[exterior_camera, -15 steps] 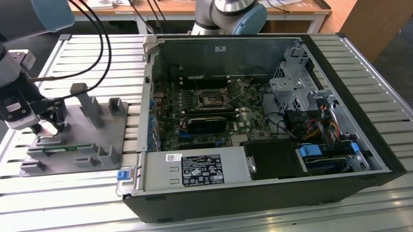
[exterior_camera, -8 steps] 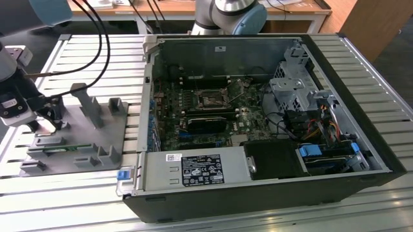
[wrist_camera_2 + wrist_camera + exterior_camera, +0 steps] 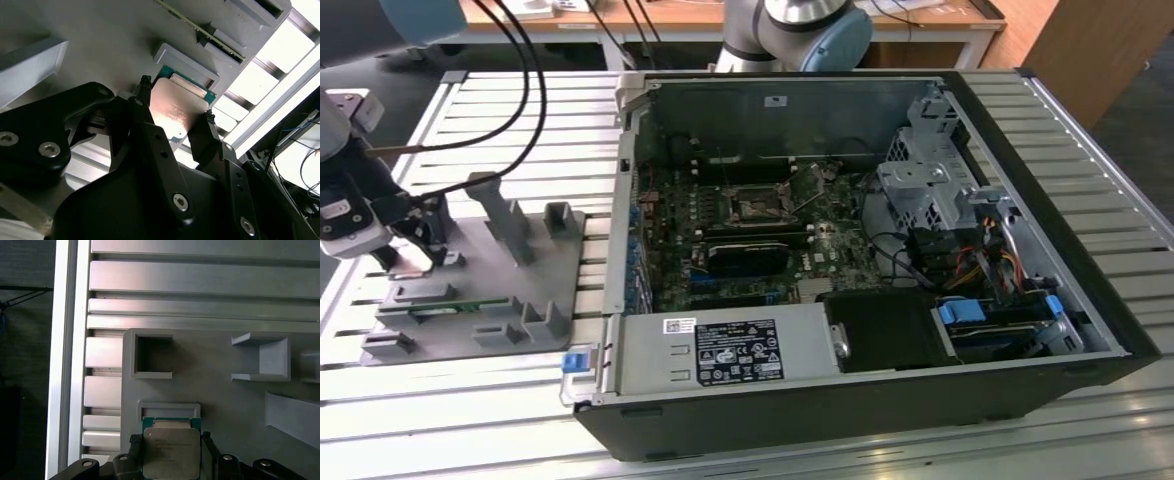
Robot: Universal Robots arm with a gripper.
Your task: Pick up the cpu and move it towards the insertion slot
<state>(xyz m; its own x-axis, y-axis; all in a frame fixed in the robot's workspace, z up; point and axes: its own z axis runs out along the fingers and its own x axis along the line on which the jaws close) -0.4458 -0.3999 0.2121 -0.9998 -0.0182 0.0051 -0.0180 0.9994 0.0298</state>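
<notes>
Jaws: my gripper (image 3: 176, 100) has its two black fingers (image 3: 145, 92) pressed against opposite edges of the cpu (image 3: 175, 112). I read this as clenched on the chip.
Cpu: a small square chip with a shiny metal top, held between the fingertips in both wrist views. Its green underside sits right at the low wall of its pocket. I cannot tell whether it has lifted clear.
Tray: the gray plastic tray (image 3: 520, 290) lies under the gripper, at the exterior view's left, on the slatted metal tabletop (image 3: 480, 410). A thin green memory stick (image 3: 434, 308) lies in another holder of the tray.
Insertion slot: a dark square socket (image 3: 758, 207) with a silver frame, on the green board inside the open computer case (image 3: 854, 410). It is well apart from the tray, toward the exterior view's right.
Done, as I judge it: the approach and the grasp.
Left, as I judge it: a clear lift out of the pocket and the whole carry across to the slot. I'd call the task early.
</notes>
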